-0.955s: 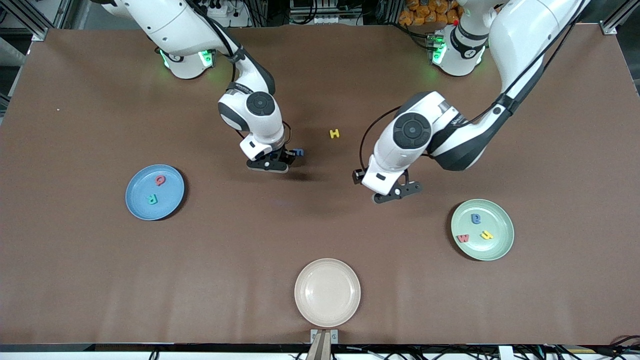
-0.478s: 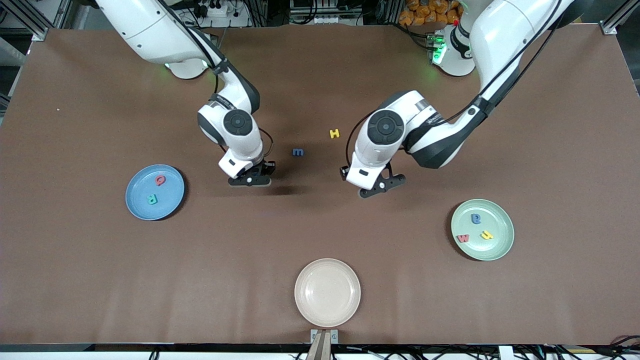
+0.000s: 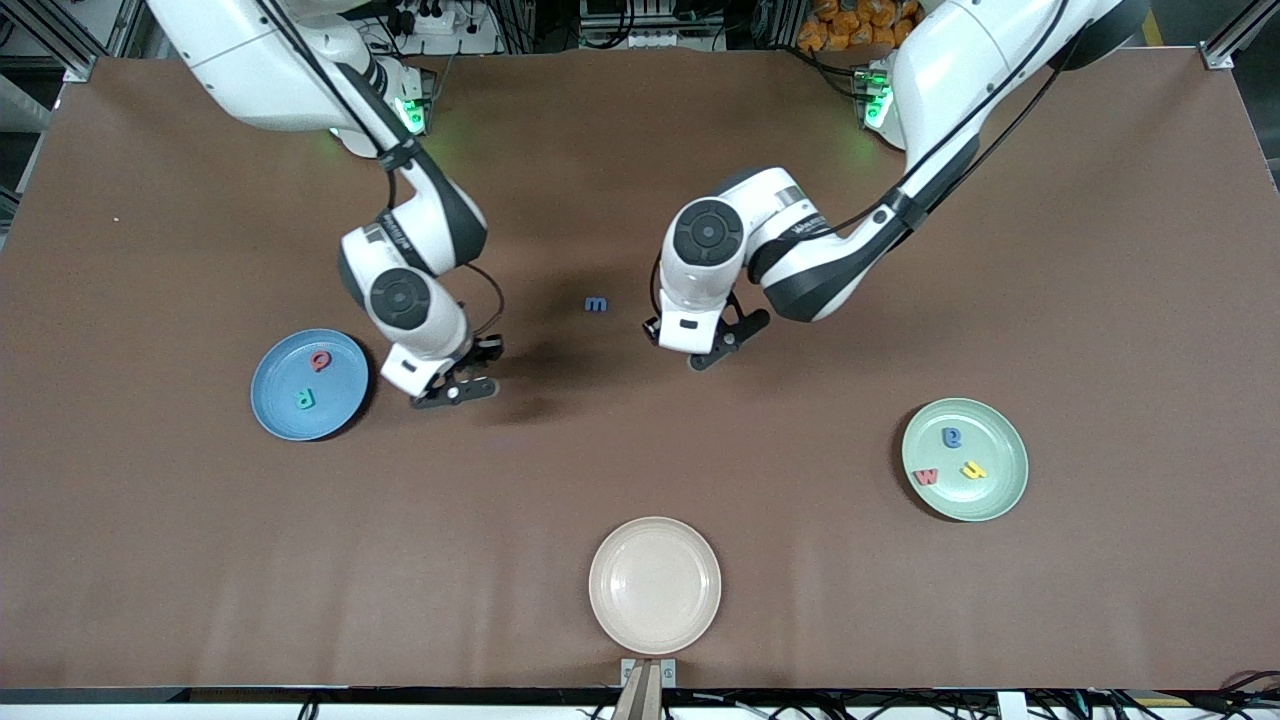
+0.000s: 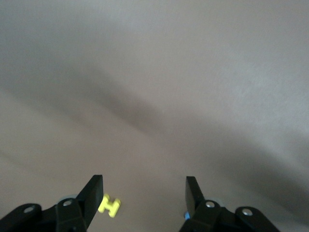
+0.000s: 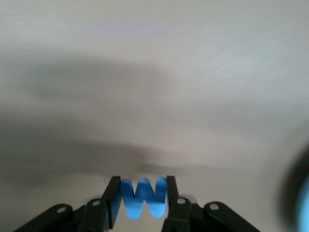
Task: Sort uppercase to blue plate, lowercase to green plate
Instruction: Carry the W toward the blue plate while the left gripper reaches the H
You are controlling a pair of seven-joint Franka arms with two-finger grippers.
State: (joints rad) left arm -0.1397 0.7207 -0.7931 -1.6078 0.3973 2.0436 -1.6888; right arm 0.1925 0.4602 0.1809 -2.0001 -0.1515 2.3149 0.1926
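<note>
Brown table (image 3: 640, 480): matte surface that carries every item in view. Cream plate (image 3: 655, 585): round, shallow, nothing in it, positioned at the table edge nearest the front camera, midway between the two arm ends. A small metal bracket (image 3: 648, 672) touches its near rim

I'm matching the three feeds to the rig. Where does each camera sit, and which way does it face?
Front view: high across the table, facing both arms, the blue plate and green plate.
Left wrist view: on the left arm, looking down past the open left hand at the yellow H.
Right wrist view: on the right arm, showing the right hand gripping the blue W.
Shared: both hands and the brown table.
</note>
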